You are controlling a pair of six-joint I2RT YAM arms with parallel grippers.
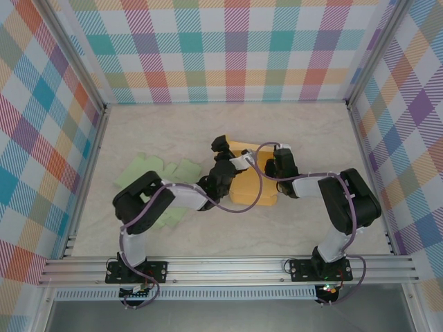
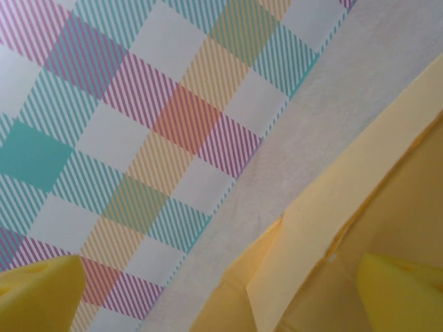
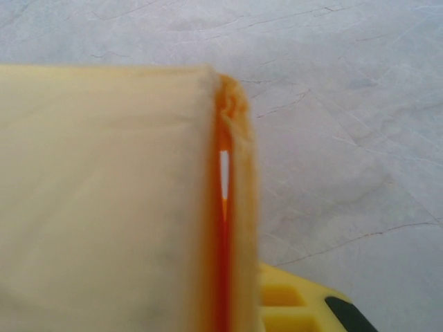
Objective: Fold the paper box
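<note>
The yellow paper box (image 1: 250, 190) lies partly folded at the middle of the table, with both arms reaching onto it. My left gripper (image 1: 225, 153) is over its far left corner and stands open; in the left wrist view (image 2: 221, 294) the yellow fingertips (image 2: 41, 294) are wide apart, with the box's raised flap (image 2: 332, 207) between them and untouched. My right gripper (image 1: 273, 162) is at the box's far right side. In the right wrist view it (image 3: 228, 304) is shut on a doubled wall of the box (image 3: 111, 207). One yellow finger (image 3: 291, 308) shows beside the fold; the other is hidden behind the paper.
A light green paper sheet with flaps lies left of the box, partly under the left arm. Plaid walls (image 1: 235, 48) close in the table on three sides. A metal rail (image 1: 228, 266) runs along the near edge.
</note>
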